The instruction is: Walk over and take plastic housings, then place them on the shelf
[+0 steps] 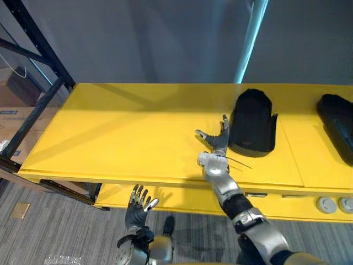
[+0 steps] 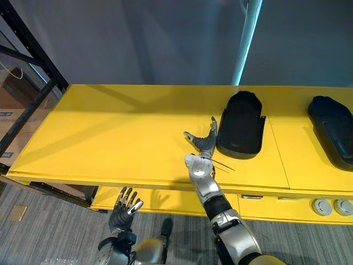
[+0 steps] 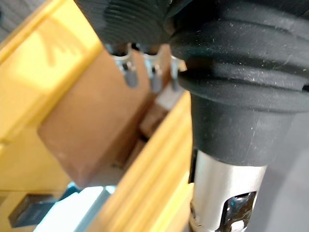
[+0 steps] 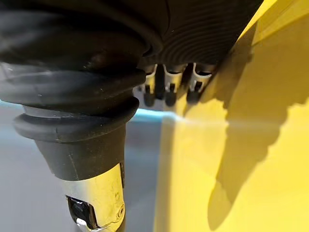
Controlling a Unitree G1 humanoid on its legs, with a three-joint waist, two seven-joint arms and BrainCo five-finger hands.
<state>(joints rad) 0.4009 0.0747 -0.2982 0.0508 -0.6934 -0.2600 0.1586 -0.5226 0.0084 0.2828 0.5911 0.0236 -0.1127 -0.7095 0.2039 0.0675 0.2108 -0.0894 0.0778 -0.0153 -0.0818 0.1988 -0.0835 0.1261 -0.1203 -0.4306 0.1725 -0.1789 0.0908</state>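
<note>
Right hand (image 1: 216, 144) is open and empty: fingers straight, pointing away from the robot, thumb splayed to the left. It lies low over the yellow top (image 1: 127, 132), just beside the left side of the nearest housing (image 1: 252, 122). The fingertips are close to its wall, but I can't tell if they touch. Right wrist view agrees: straight fingers, bare yellow past them.

Left hand (image 1: 137, 207) hangs low, in front of and below the top's front edge, with fingers spread and nothing in it.

The housing is a black moulded shell with a rounded far end and a squarer near end, lying flat on the top. A second housing (image 1: 337, 126) lies well apart from it, at the right edge of the view. A black rack (image 1: 33, 49) stands at far left.

Handling, my read:
- Hollow plastic, so probably light and stiff, not fragile.
- The surface looks smooth and domed, so likely slippery — a pinch from above would probably skate off.
- Best hold is a long side: fingers hooked under the left edge with the thumb over the wall, or the shell clamped between both palms.
- A two-hand clamp needs the left hand brought up first.
- Risk — a sideways push may just slide it across the smooth top instead of seating it in the hand.
</note>
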